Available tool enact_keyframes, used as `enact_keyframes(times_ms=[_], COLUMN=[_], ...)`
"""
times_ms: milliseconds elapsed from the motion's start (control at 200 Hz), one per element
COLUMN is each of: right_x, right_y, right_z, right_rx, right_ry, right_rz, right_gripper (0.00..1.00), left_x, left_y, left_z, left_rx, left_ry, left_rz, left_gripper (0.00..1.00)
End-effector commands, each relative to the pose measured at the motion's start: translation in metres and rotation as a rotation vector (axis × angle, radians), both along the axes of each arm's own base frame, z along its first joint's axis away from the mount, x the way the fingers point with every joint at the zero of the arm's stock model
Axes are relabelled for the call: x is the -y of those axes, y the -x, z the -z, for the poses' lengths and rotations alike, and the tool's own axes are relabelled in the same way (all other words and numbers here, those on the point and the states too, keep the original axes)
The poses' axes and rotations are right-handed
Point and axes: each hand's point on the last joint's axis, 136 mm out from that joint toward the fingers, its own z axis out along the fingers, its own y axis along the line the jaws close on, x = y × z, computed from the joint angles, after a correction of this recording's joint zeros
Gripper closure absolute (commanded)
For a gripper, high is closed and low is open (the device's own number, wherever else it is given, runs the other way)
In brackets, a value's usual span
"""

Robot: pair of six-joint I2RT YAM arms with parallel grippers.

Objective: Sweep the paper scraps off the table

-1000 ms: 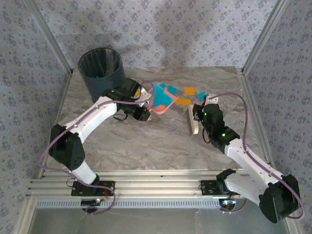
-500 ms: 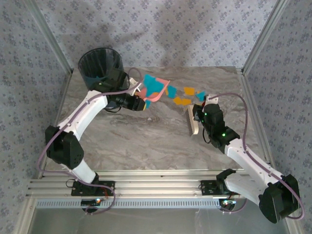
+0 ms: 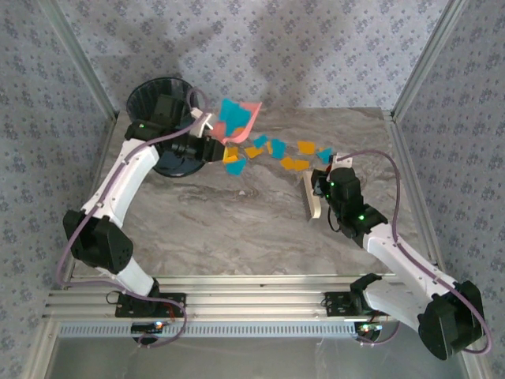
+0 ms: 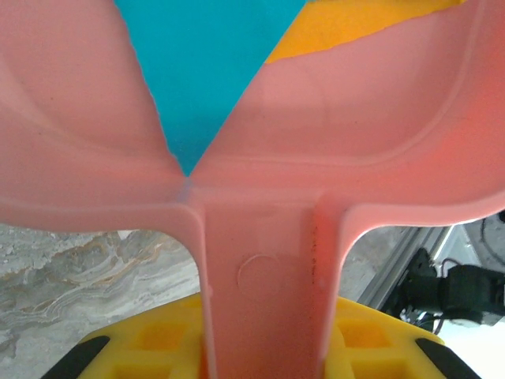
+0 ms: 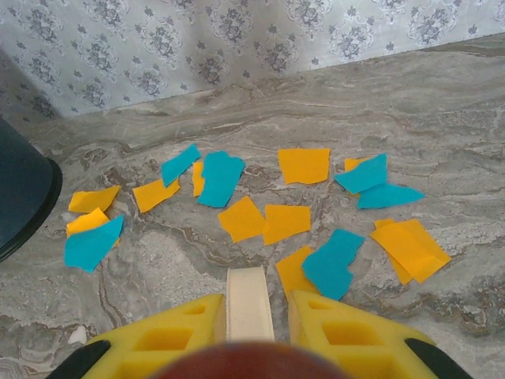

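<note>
Paper scraps [image 5: 241,219] beyond brush [image 5: 249,304], some in dustpan [image 4: 379,103]

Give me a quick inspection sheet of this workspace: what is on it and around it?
Surface: table, grey marbled stone pattern.
Job's things: paper scraps, orange and teal, many lying on the table's far side; a few are in the pink dustpan, which is held up beside the black bin.
Clutter: nothing seen.
Hands: left hand shut on the dustpan's handle; right hand shut on a cream brush, on the near side of the scraps.
Cables: purple cable loops along each arm.
Surroundings: patterned walls; aluminium frame rails.
</note>
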Motion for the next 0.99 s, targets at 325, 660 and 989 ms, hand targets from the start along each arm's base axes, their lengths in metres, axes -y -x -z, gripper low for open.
enact_keyframes(times_ms=[325, 660, 989], right_x=[-0.001, -0.002, -0.002], right_y=[-0.003, -0.003, -0.003], right_z=[-0.010, -0.010, -0.010], right_rx=[0.024, 0.018, 0.012], right_ry=[-0.021, -0.025, -0.024], right_rz=[-0.004, -0.007, -0.007], right_gripper=[1.00, 1.00, 1.00], left_x=[-0.028, -0.054, -0.071], left_y=[-0.025, -0.050, -0.070], left_z=[-0.069, -0.086, -0.090], left_rx=[-0.016, -0.070, -0.105], left_ry=[0.226, 0.352, 0.417], left_rz=[-0.138, -0.245, -0.315], left_gripper=[1.00, 1.00, 1.00])
